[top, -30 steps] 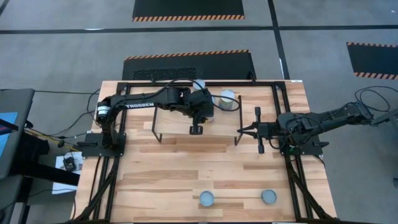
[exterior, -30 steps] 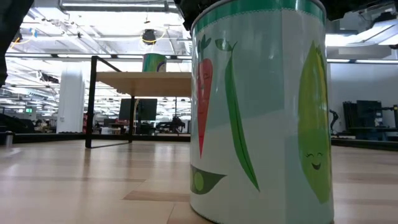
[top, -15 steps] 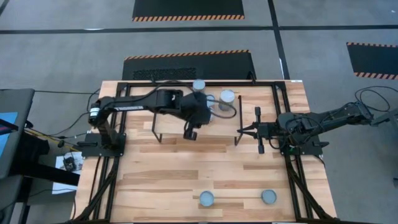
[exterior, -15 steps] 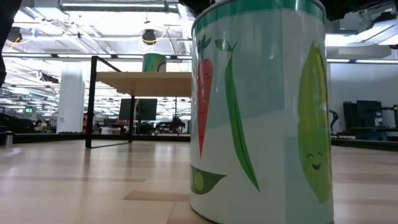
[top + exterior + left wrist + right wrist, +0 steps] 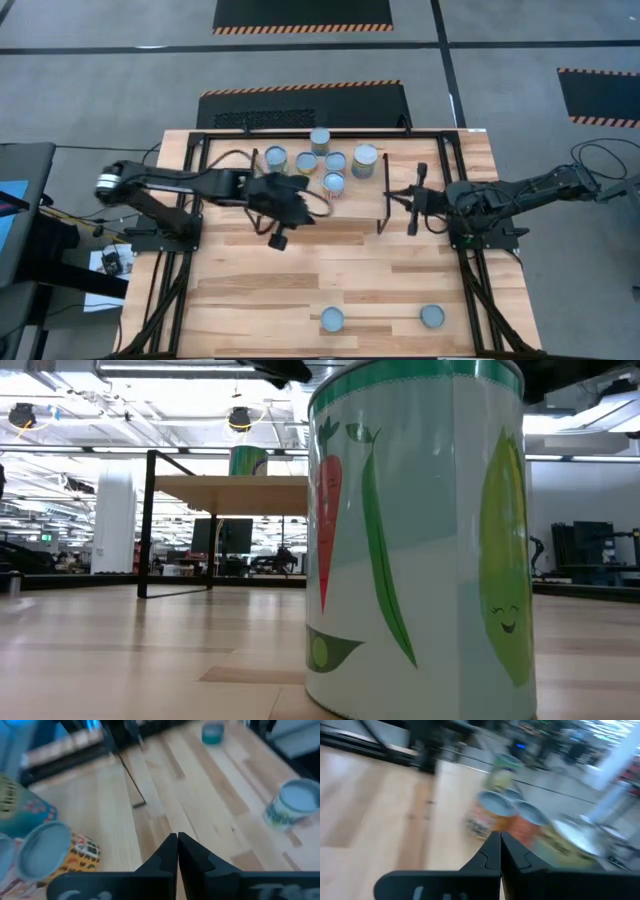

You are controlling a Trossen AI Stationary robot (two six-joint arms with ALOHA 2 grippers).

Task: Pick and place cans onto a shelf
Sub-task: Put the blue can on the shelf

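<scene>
Six cans are sitting on the shelf (image 5: 250,200) at the table's far side: one (image 5: 275,157), another (image 5: 306,163), one at the back (image 5: 320,139), one (image 5: 336,161), a wider one (image 5: 365,158) and one at the front (image 5: 333,184). The left gripper (image 5: 277,240) is hanging over the table just in front of the shelf, near those cans, its fingers (image 5: 167,852) pressed together on nothing. The right gripper (image 5: 412,198) is moving beside the shelf's right end, fingers (image 5: 492,851) likewise closed and empty. Two more cans (image 5: 332,320) (image 5: 432,317) are standing at the near edge, well apart from both grippers.
</scene>
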